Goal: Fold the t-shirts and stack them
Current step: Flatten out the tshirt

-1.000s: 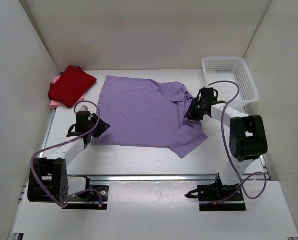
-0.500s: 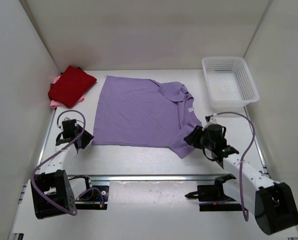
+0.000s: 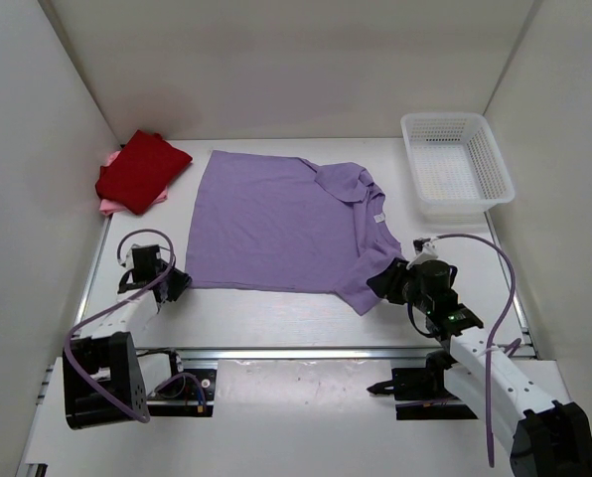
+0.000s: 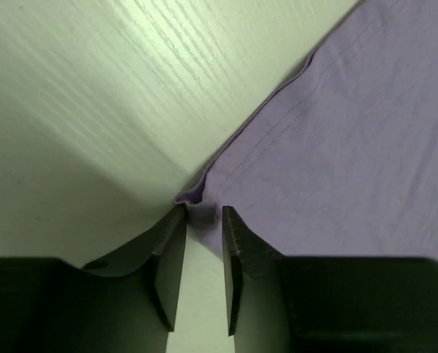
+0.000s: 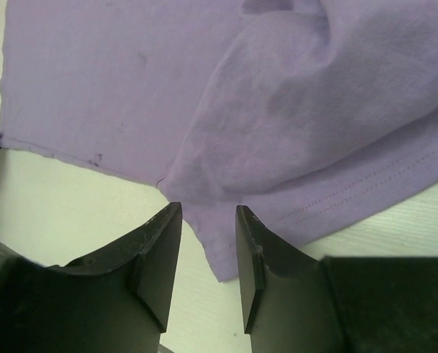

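Note:
The lavender t-shirt (image 3: 276,224) lies spread flat across the middle of the table, its collar end folded over towards the right. The dark red t-shirt (image 3: 142,169) sits folded at the far left on top of the pink one (image 3: 107,206). My left gripper (image 3: 173,283) is low at the lavender shirt's near-left corner. In the left wrist view its jaws (image 4: 203,209) stand open with that bunched corner (image 4: 195,200) between the tips. My right gripper (image 3: 386,283) is open over the near-right sleeve (image 5: 314,132), whose hem lies between the fingertips (image 5: 208,209).
A white mesh basket (image 3: 462,207) stands at the back right with nothing in it. White walls close in the table on the left, right and back. A metal rail runs along the near edge by the arm bases.
The right arm has swung from the shirt's collar side back to the near-right sleeve and its jaws have widened. The left arm has drawn back to the shirt's near-left corner.

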